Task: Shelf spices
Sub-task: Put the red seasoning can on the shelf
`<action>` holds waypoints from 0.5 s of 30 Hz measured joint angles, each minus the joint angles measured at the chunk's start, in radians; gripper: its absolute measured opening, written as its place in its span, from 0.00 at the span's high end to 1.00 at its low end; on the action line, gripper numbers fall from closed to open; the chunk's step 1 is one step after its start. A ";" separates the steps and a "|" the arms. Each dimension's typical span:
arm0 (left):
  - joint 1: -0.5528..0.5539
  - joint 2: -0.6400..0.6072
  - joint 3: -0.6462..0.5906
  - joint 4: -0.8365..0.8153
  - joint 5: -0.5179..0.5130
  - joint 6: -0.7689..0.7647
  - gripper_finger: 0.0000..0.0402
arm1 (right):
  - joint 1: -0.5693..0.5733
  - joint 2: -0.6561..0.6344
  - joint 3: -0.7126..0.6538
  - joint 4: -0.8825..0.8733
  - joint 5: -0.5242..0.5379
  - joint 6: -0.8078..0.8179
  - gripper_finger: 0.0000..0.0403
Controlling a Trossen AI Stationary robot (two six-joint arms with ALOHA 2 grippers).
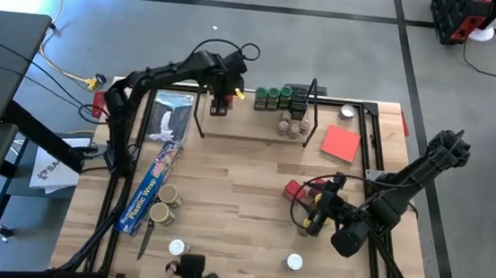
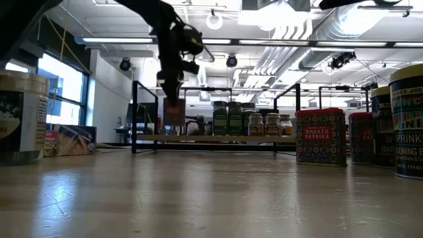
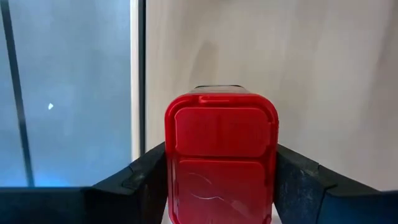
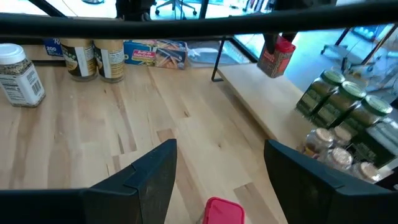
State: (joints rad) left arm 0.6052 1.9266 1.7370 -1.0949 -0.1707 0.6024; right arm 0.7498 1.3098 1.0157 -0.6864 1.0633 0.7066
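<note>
Landmark: the shelf [image 1: 253, 129], a low light-wood rack with black wire uprights, standing along the far edge of the desk [image 1: 225, 200].
Left gripper: the left gripper [image 1: 220, 101] hangs over the left end of the shelf, fingers opening on either side of a red tin [image 3: 221, 155]; in the left wrist view both dark fingers are at its flanks.
Red tin, place: upright, its lid toward the wrist camera, just above the bare shelf board; from the low view I cannot tell whether its base touches the board or clears it.
Deciding relation: the board lies straight below the tin, and the tin's long axis stands vertical, so the move under way looks like a release, not a sideways carry.
Shelved jars: green-lidded jars [image 1: 272, 96] and tan-lidded jars [image 1: 292, 125] crowd the right half of the shelf, well apart from the tin at the left gripper.
Right gripper: the right gripper [image 1: 318, 213] waits in front of the shelf's right end, fingers spread and empty, with another red tin [image 4: 222, 211] on the desk just beside it.
Nearer arm: the left, for this placing; the right is nearer the loose tin.
Other spices: gold-lidded jars [image 1: 164, 204] near the blue wrap box [image 1: 152, 185], well in front of the shelf.
</note>
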 joint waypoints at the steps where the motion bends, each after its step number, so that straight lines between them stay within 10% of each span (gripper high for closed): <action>1: 0.009 0.010 0.000 0.001 -0.007 0.022 0.43 | -0.006 0.000 0.000 0.000 -0.012 0.003 0.41; 15: 0.088 0.072 0.001 0.006 -0.113 0.109 0.42 | -0.044 0.000 0.000 0.001 -0.083 0.000 0.41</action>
State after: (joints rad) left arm 0.6934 1.9987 1.7382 -1.0887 -0.2834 0.7112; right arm 0.7063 1.3098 1.0157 -0.6857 0.9798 0.7067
